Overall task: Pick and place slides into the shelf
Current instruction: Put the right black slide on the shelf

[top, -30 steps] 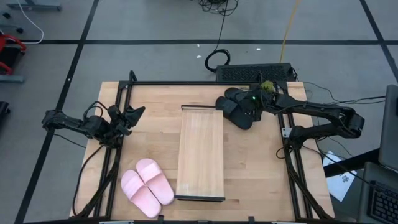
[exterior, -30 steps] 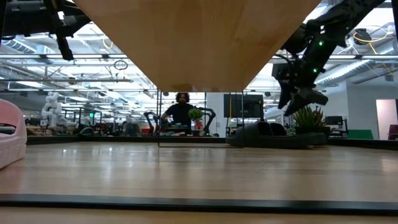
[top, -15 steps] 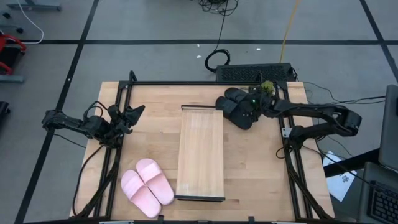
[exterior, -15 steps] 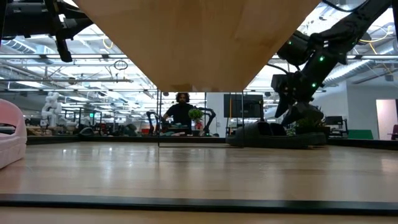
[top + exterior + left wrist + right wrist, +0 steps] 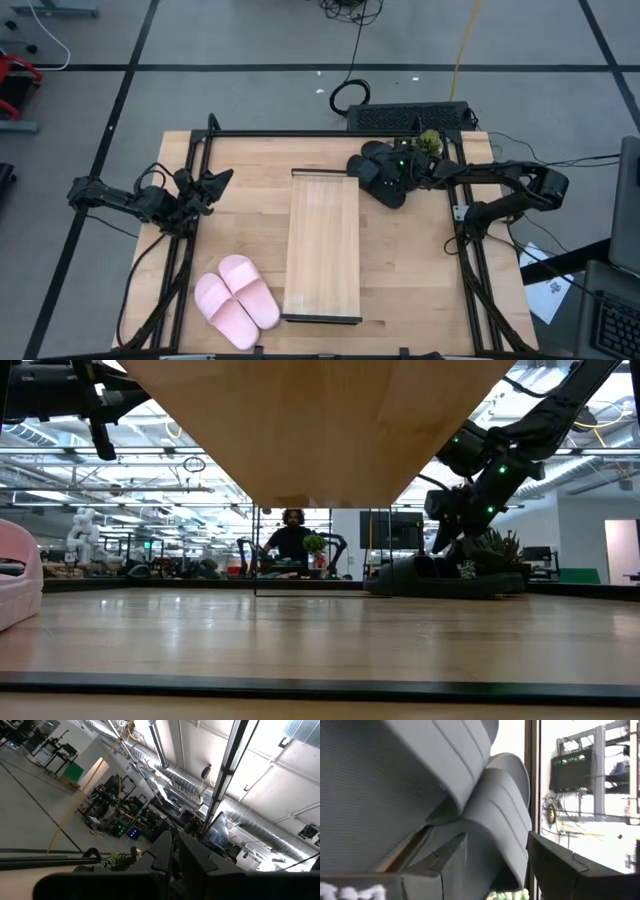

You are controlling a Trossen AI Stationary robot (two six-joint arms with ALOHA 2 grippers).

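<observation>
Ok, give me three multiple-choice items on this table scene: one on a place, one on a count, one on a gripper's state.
1. Where does the pale pink pair of slide sandals lie?
A. On the long light-wood shelf board
B. On the wooden tabletop at the near left, beside the shelf board
C. At the far right corner

2. How many slide sandals rest on the shelf board?
A. None
B. Two
C. Four

3. How does the right gripper stand at the matte black pair of slide sandals?
A. Shut, away from them
B. Shut on a pink sandal
C. Open, fingers either side of a strap

Answers: 1 B, the high view shows the pink pair left of the board. 2 A, the board's top is bare. 3 C, the right wrist view shows spread fingers around a black strap.
</observation>
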